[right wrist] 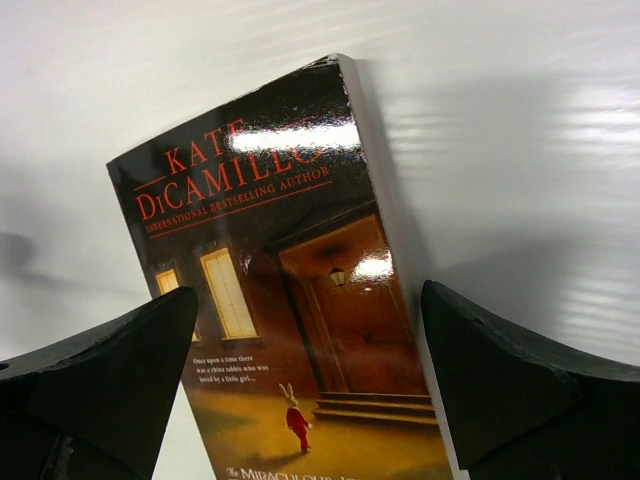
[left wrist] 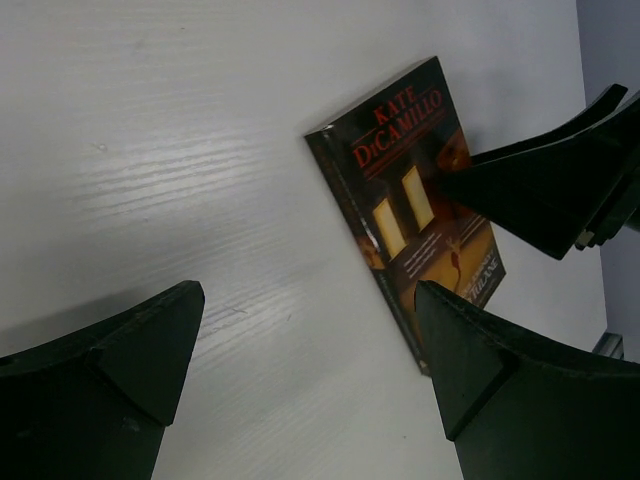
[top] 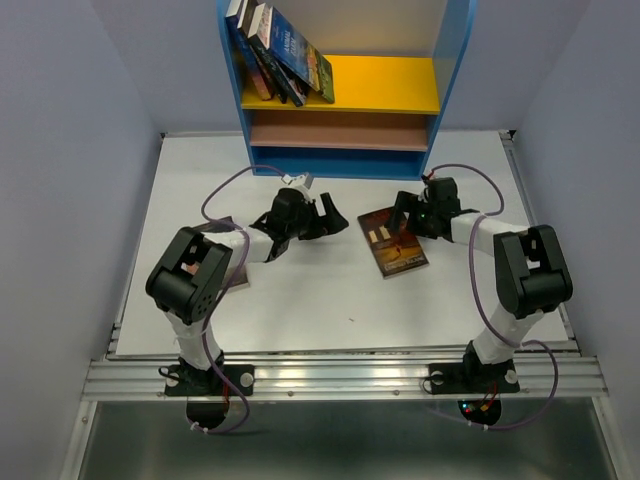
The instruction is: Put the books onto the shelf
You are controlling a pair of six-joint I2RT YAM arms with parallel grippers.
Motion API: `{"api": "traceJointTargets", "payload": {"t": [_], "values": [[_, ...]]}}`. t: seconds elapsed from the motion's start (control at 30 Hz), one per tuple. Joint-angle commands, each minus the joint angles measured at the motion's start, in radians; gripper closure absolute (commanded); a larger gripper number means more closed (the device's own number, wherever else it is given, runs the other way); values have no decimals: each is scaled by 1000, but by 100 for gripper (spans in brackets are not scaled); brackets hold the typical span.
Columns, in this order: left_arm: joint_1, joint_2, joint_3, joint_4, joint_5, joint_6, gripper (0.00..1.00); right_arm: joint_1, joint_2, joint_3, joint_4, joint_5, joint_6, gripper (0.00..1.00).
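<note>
Right arm nearer the book
Dark orange-brown paperback [top: 393, 240] lies flat on the white table [top: 300, 300], long axis pointing shelfward. The right gripper [right wrist: 308, 300] hangs above it, fingers apart, straddling its right edge. The left gripper [left wrist: 308, 292], also spread, sits just left.

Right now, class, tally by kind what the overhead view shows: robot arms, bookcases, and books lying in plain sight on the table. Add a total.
Robot arms: 2 (left arm, right arm)
Bookcases: 1 (blue-framed bookcase)
Books in plain sight on the table: 2 (Kate DiCamillo paperback, another book partly under the left arm)
Total: 5
Not counted: leaning books in the bookcase, too overlapped to count.
</note>
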Motion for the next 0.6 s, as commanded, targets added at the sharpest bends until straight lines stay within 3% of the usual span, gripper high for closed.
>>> {"api": "traceJointTargets", "payload": {"t": [0.0,0.2,0.37,0.53,0.57], "values": [[-22,21,31,61,57,-29,1,61,-1,-48,-53,-28,183,0],[-42,31,-41,65,58,-75,1,107,-39,-69,-47,-83,286,0],[-64,58,-63,85,94,-86,5,125,-49,-77,-1,-218,306,0],[-73,110,-44,82,111,-116,30,125,-64,-58,68,-356,322,0],[-71,112,-44,81,108,-121,38,125,-71,-52,82,-376,326,1]]}}
